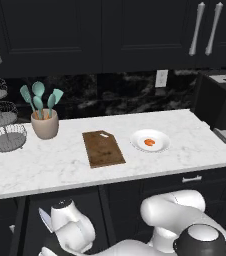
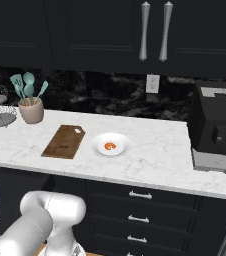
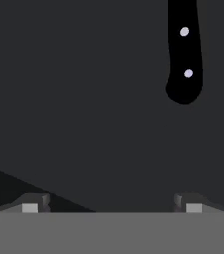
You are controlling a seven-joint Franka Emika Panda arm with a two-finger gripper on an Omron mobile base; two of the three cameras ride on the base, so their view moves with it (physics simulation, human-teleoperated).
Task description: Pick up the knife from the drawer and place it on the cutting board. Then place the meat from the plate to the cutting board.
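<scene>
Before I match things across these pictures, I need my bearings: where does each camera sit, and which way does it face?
Left base view: behind the arm on its left, looking down at the counter with the cutting board, plate and meat; white arm links at lower right.
Right base view: behind on its right, same counter; arm at lower left.
Hand view: on the hand, looking along the open gripper into the drawer at the knife handle.
Both base views share board, plate, meat and utensil crock.

The brown cutting board (image 1: 103,148) lies flat on the counter. Just beside it, the white plate (image 1: 159,136) holds the small orange meat (image 1: 149,142). The knife's black handle (image 3: 184,49) lies on the dark drawer floor (image 3: 84,109).
</scene>
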